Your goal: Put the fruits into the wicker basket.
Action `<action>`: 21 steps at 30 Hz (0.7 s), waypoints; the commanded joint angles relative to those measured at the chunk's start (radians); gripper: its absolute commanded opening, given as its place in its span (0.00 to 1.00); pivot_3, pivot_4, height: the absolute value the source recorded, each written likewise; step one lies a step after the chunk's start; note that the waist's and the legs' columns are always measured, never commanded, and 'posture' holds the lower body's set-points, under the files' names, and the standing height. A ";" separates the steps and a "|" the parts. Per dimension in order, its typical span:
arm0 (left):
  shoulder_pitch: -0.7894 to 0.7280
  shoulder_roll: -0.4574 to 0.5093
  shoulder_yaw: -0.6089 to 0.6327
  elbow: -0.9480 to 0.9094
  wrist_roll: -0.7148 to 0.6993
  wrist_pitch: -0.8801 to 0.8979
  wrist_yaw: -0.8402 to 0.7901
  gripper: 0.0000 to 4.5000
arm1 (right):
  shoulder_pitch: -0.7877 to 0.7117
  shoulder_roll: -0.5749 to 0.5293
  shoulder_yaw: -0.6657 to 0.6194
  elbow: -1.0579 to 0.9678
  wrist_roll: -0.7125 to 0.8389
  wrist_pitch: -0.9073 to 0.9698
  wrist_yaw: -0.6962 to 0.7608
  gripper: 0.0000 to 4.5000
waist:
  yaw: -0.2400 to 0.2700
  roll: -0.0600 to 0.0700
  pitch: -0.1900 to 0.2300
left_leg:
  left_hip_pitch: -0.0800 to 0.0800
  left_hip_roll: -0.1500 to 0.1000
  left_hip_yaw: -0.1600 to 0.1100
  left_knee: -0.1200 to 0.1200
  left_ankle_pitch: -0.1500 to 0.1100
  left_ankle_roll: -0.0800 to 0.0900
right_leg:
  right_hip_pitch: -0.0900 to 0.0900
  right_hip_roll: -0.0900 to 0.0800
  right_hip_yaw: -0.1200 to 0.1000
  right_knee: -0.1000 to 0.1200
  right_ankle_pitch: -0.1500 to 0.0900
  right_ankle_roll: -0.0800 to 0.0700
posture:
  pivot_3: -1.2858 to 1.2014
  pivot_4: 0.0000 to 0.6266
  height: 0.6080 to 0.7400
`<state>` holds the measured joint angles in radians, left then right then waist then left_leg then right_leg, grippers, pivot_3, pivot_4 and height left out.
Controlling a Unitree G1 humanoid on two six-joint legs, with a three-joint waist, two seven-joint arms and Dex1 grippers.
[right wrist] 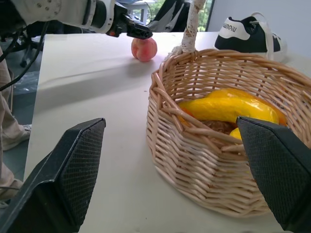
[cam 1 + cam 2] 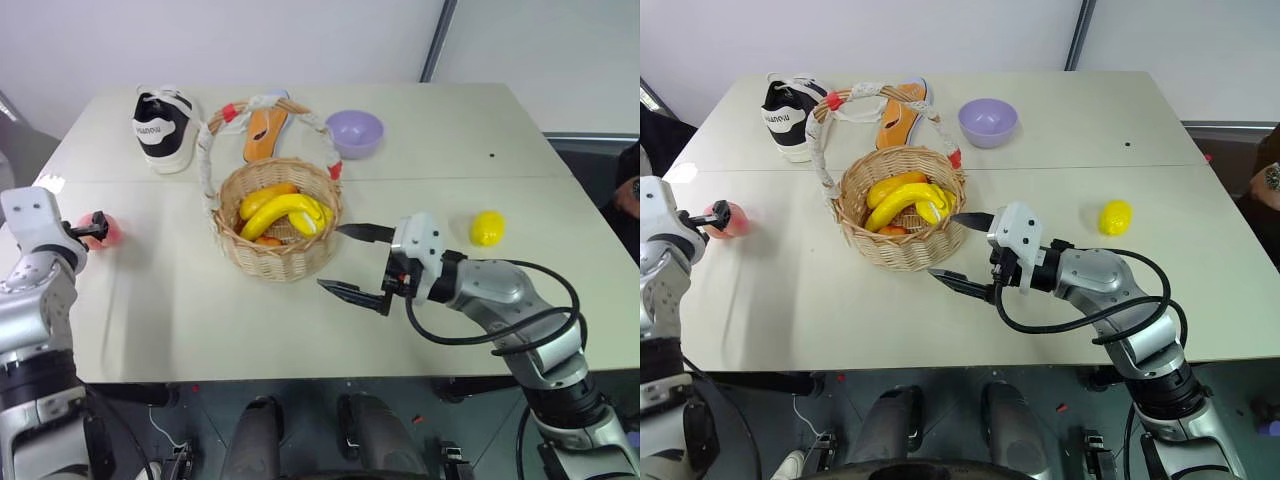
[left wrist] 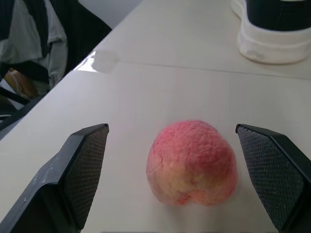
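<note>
My left gripper (image 3: pixel 167 179) is wide open and empty, the peach (image 3: pixel 192 162) between its fingers, well left of the basket (image 2: pixel 280 222). I should close gently, centred. My right gripper (image 2: pixel 357 262), also agape, waits beside the basket; the lemon (image 2: pixel 487 228) lies right of it.

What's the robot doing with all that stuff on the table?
It is gathering fruit for the round woven wicker basket, which already holds yellow bananas. The left gripper is open around a round pink-red peach lying on the white table, not gripping it yet. The right gripper is open and empty beside the basket. A small yellow lemon still sits on the table, off to the right.
</note>
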<state>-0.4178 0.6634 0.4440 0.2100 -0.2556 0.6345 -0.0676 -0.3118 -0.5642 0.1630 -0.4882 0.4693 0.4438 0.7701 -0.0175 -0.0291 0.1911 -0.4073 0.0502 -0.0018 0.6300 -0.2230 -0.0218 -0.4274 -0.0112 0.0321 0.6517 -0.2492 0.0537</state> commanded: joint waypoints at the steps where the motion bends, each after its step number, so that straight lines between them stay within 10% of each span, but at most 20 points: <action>1: -0.059 0.038 -0.021 0.063 0.036 0.029 -0.003 1.00 | 0.004 0.015 -0.006 -0.032 -0.012 -0.029 -0.003 1.00 | 0.000 0.000 0.000 | 0.000 0.000 0.000 0.000 0.000 0.000 | 0.000 0.000 0.000 0.000 0.000 0.000 | 0.52 0.24 1.00; 21: -0.205 0.044 -0.060 0.292 0.037 0.046 -0.079 1.00 | -0.036 0.045 -0.026 -0.078 0.024 0.021 -0.028 1.00 | 0.003 0.000 0.000 | -0.001 0.000 -0.001 0.000 0.000 0.000 | 0.000 -0.001 -0.002 0.000 0.000 0.001 | 0.52 0.24 1.00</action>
<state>-0.5993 0.6879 0.3679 0.5131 -0.2264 0.7059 -0.1474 -0.3286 -0.5282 0.1560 -0.5263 0.4775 0.4695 0.7477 -0.0144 -0.0294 0.1912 -0.4078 0.0503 -0.0031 0.6301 -0.2229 -0.0220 -0.4274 -0.0118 0.0301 0.6521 -0.2488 0.0544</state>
